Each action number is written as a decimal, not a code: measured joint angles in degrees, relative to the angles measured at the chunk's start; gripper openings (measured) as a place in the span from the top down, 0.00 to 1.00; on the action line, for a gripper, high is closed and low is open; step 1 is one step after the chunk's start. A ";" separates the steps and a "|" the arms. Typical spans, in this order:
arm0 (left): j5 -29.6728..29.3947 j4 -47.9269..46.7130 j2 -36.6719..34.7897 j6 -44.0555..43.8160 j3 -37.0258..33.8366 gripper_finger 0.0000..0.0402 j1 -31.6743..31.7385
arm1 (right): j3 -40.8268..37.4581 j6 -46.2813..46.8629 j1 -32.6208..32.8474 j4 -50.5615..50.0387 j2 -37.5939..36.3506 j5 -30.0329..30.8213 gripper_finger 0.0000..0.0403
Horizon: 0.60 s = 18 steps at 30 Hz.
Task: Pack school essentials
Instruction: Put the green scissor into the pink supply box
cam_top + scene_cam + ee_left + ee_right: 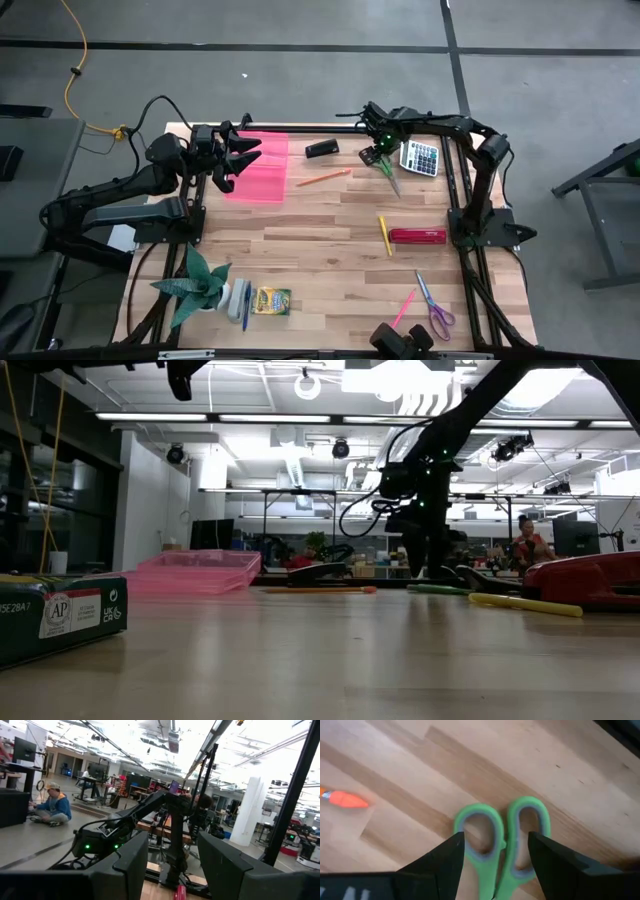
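Green-handled scissors (386,168) (506,840) lie flat on the wood near the table's far edge. My right gripper (372,152) (495,845) hangs just above their handle loops, open, one finger on either side and clear of them. My left gripper (240,155) (172,865) is open and raised over the pink pouch (257,166), pointing level across the table. Also lying flat are an orange pencil (323,178), a yellow pencil (384,235), a pink pencil (403,308), purple scissors (435,305), a crayon box (271,300) and a blue pen (245,312).
A grey calculator (420,157) sits right of the green scissors, close to my right gripper. A red bar (417,236) lies beside the yellow pencil, and a small black item (321,148) by the far edge. A potted plant (195,285) stands at the near left corner. Bare wood fills the middle.
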 joint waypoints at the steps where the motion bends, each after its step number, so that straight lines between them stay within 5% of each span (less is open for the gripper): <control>1: 0.00 -0.01 0.00 -0.01 0.00 0.60 0.01 | 0.00 0.14 -0.04 0.18 0.13 0.25 0.48; 18: 0.02 -0.06 0.00 -0.12 0.00 0.60 0.01 | -0.02 2.20 0.46 0.68 2.84 1.42 0.48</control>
